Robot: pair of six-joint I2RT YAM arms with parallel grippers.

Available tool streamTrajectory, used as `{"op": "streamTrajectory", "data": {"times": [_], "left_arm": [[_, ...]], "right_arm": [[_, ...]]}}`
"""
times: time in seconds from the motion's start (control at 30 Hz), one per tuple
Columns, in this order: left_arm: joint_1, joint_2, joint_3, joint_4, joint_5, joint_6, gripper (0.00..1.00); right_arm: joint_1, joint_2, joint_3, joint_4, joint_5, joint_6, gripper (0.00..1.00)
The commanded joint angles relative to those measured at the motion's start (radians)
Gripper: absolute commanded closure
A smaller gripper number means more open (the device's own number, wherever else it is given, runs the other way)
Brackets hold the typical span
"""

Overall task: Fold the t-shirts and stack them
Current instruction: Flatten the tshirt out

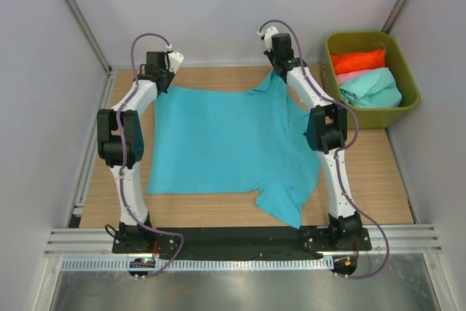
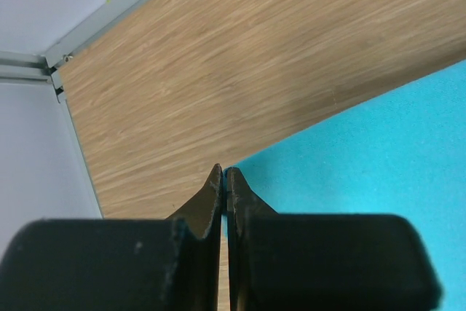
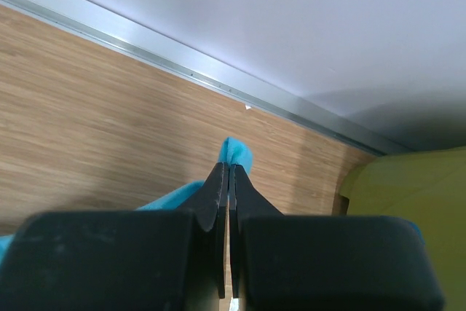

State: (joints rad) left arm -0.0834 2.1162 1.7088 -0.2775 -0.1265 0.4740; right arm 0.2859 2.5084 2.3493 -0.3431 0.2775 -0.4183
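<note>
A: Was any print legible on the turquoise t-shirt (image 1: 218,143) or the olive bin (image 1: 410,78)?
B: None. No text, label, brand or number was readable in any view.

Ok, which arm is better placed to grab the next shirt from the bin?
Right. The bin sits at the far right corner, beside the right tool, which pinches the blue shirt at its far right edge. The left tool pinches the far left corner, across the shirt from it.
</note>
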Motion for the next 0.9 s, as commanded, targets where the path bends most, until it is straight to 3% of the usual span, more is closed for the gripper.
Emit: {"op": "streamTrajectory", "data": {"times": [0.0, 0.87], "left_arm": [[0.005, 0.011, 0.063, 0.063, -0.041, -0.017, 1.00], [0.030, -0.110, -0.015, 0.058, -0.099, -0.006, 1.00]], "right_arm": [[-0.004, 0.007, 0.056, 0.081, 0.034, -0.025, 0.99], [0.006, 0.086, 0.102, 0.207, -0.098, 0.025, 0.99]]}}
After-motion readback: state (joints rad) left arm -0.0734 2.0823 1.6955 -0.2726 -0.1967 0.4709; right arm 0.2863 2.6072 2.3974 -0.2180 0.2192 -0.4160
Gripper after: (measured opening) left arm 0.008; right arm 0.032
